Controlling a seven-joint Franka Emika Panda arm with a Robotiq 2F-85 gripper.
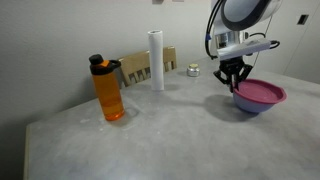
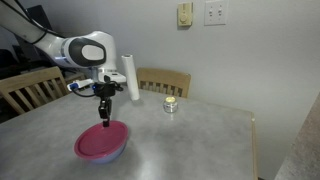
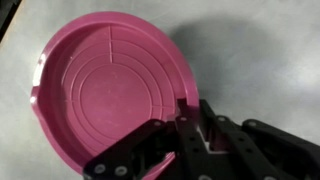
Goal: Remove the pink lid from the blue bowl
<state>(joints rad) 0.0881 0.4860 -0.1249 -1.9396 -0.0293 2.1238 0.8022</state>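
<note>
The pink lid (image 1: 264,93) lies on the blue bowl (image 1: 248,106) on the grey table; both also show in an exterior view, the lid (image 2: 98,143) over the bowl (image 2: 112,158). In the wrist view the lid (image 3: 105,90) fills the left of the frame and hides the bowl. My gripper (image 1: 233,84) (image 2: 105,121) stands upright over the lid's edge. In the wrist view its fingers (image 3: 186,106) are closed on the lid's raised rim.
An orange bottle (image 1: 108,92) stands on the table, well away from the bowl. A white roll (image 1: 156,60) and a small silver tin (image 1: 192,70) (image 2: 171,104) stand at the table's back. Wooden chairs (image 2: 165,80) stand behind it.
</note>
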